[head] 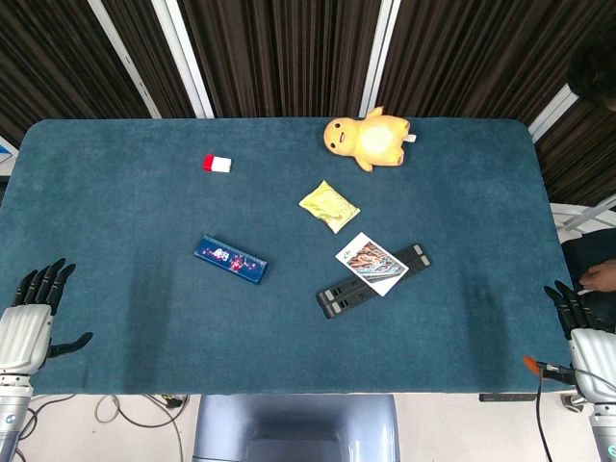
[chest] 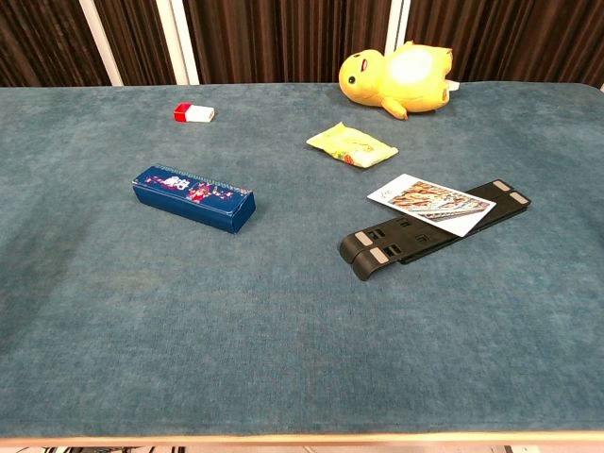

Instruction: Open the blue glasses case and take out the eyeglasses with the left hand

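Observation:
The blue glasses case (head: 230, 260) lies closed on the teal table, left of centre; in the chest view the case (chest: 192, 197) is a long blue box with a patterned lid. My left hand (head: 31, 313) is raised at the table's front left corner, fingers spread and holding nothing, well to the left of the case. My right hand (head: 585, 327) is raised at the front right corner, also with fingers apart and nothing in it. Neither hand appears in the chest view. No eyeglasses are visible.
A black folding stand (head: 372, 280) with a picture card (head: 372, 263) on it lies right of centre. A yellow packet (head: 328, 206), a yellow plush toy (head: 369, 140) and a small red-and-white block (head: 218, 164) sit farther back. A person's hand (head: 599, 277) shows at the right edge.

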Available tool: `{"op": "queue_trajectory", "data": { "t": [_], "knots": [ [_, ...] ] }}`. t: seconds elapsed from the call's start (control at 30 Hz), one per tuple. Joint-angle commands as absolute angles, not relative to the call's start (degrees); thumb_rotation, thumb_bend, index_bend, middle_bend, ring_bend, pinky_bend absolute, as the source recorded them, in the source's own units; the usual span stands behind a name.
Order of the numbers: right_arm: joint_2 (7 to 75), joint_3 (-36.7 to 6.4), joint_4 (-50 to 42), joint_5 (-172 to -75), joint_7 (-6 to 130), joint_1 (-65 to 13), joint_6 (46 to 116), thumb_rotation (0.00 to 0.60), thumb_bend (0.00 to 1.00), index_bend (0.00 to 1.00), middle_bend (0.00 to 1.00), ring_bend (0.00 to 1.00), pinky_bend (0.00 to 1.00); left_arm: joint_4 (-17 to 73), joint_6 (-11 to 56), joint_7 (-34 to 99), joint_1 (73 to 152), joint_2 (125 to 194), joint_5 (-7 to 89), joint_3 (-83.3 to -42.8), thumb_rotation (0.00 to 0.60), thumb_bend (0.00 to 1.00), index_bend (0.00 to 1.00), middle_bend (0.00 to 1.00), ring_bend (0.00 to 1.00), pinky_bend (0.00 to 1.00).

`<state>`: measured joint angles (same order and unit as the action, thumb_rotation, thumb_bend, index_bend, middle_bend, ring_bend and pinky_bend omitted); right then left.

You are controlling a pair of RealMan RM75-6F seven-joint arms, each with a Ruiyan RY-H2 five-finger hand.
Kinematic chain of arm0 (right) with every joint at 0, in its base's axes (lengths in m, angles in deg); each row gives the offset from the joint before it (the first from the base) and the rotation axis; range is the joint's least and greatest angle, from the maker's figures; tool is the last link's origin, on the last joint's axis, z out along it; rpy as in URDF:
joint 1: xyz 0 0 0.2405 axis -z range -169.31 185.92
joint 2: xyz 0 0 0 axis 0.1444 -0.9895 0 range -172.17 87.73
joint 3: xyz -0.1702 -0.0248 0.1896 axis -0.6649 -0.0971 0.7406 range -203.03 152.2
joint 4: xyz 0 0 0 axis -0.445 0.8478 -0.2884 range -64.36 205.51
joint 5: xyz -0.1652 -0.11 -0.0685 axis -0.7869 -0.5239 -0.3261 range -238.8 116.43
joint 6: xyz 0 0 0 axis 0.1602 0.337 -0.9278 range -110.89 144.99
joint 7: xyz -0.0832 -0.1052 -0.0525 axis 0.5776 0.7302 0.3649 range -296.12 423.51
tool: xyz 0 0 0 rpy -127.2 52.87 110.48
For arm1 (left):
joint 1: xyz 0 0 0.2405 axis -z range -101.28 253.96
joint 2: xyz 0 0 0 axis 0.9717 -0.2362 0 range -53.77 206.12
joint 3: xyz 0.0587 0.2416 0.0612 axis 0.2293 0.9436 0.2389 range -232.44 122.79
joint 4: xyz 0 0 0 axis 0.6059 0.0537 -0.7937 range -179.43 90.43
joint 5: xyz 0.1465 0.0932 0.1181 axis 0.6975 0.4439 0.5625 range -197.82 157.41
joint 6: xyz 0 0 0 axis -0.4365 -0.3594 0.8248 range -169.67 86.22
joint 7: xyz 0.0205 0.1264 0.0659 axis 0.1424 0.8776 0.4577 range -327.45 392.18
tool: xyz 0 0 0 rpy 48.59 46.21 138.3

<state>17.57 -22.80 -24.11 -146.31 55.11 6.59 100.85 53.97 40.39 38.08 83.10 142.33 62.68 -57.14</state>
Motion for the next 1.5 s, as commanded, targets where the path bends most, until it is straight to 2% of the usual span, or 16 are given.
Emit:
{"op": "queue_trajectory", "data": {
  "t": [0.03, 0.7, 1.0, 1.2, 1.5],
  "knots": [
    [17.56, -22.83, -24.10, -146.31, 55.07, 6.60, 100.81, 0.600, 0.11, 0.00, 0.00, 0.00, 0.20, 54.00, 40.46, 37.86, 83.05, 142.25, 62.76, -57.11, 0.600, 0.07, 0.00, 0.00, 0.00, 0.03],
    [17.54, -22.69, -24.14, -145.52, 54.87, 6.42, 100.12, 0.600, 0.11, 0.00, 0.00, 0.00, 0.20, 54.13, 39.78, 39.53, 83.24, 142.29, 62.24, -56.96, 0.600, 0.07, 0.00, 0.00, 0.00, 0.03],
    [17.54, -22.32, -24.42, -144.01, 54.71, 6.13, 99.02, 0.600, 0.12, 0.00, 0.00, 0.00, 0.20, 55.20, 37.77, 42.17, 84.92, 142.15, 60.62, -58.18, 0.600, 0.08, 0.00, 0.00, 0.00, 0.03],
    [17.42, -22.25, -24.92, -143.44, 54.72, 6.05, 98.51, 0.600, 0.12, 0.00, 0.00, 0.00, 0.20, 57.61, 31.71, 47.49, 90.28, 142.46, 57.19, -61.45, 0.600, 0.11, 0.00, 0.01, 0.00, 0.05],
    [16.83, -22.16, -25.55, -142.47, 53.74, 5.92, 97.47, 0.600, 0.13, 0.00, 0.00, 0.00, 0.20, 57.25, 16.78, 58.63, 104.24, 147.03, 45.87, -67.85, 0.600, 0.16, 0.00, 0.04, 0.00, 0.05]
  ]
}}
